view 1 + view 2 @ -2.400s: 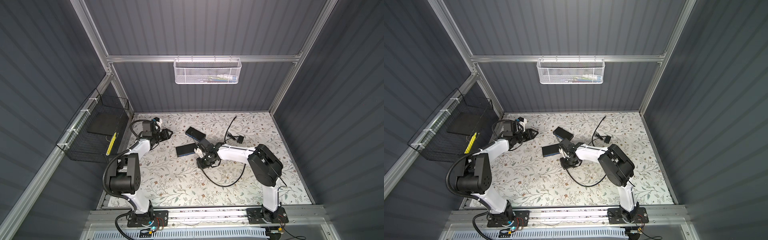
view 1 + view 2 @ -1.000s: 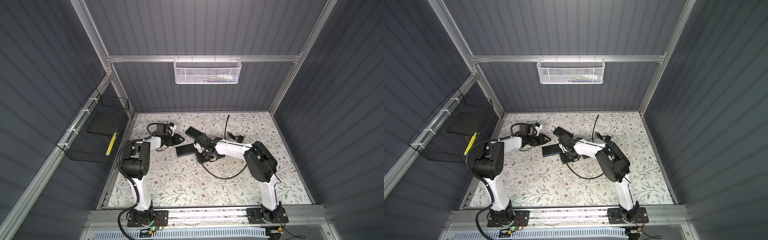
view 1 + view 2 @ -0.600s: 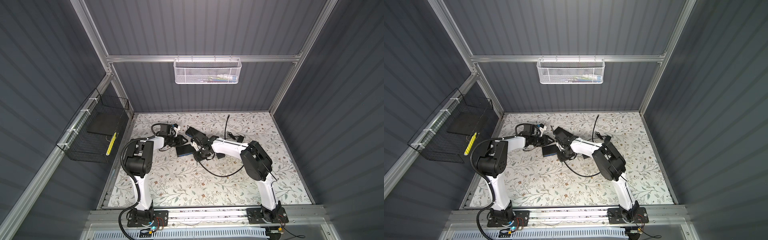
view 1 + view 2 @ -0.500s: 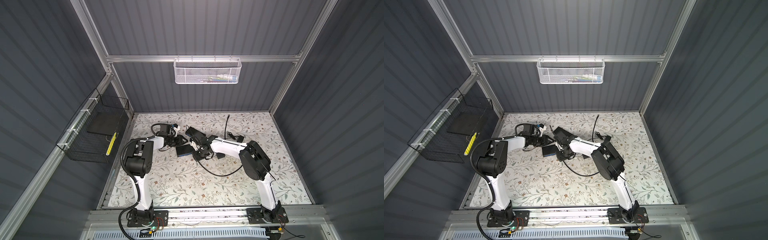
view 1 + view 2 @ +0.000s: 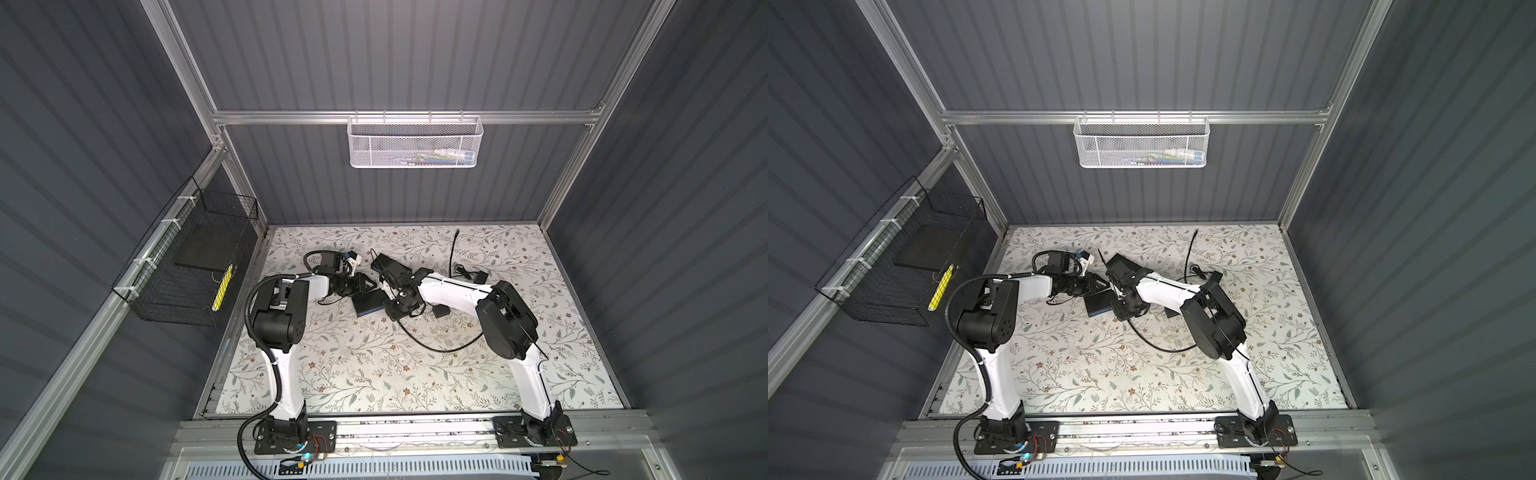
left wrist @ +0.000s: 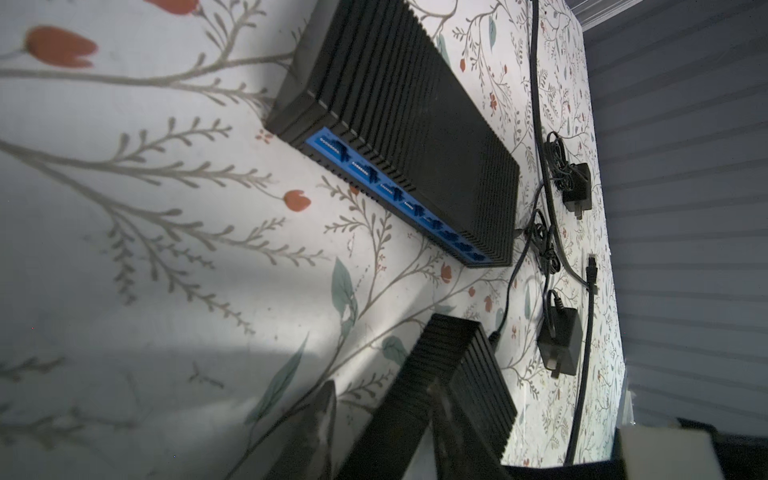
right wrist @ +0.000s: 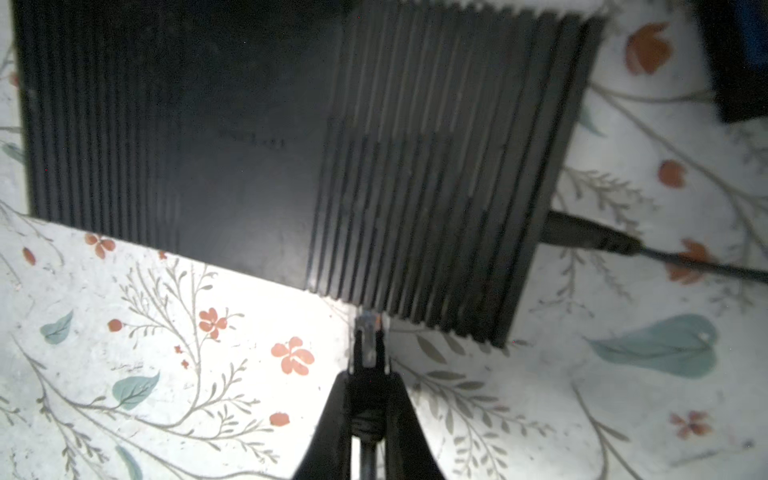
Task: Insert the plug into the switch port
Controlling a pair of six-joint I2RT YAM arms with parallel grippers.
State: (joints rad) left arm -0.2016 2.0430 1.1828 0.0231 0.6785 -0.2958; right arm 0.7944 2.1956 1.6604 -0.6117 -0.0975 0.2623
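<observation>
Floral tabletop (image 5: pixel 374 374), ribbed grey walls (image 5: pixel 415 54), black switch (image 5: pixel 368 300)

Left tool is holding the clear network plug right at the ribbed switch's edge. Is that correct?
Wrong side. It is the right tool that holds the clear plug right at the ribbed switch's edge, as the right wrist view shows.
</observation>
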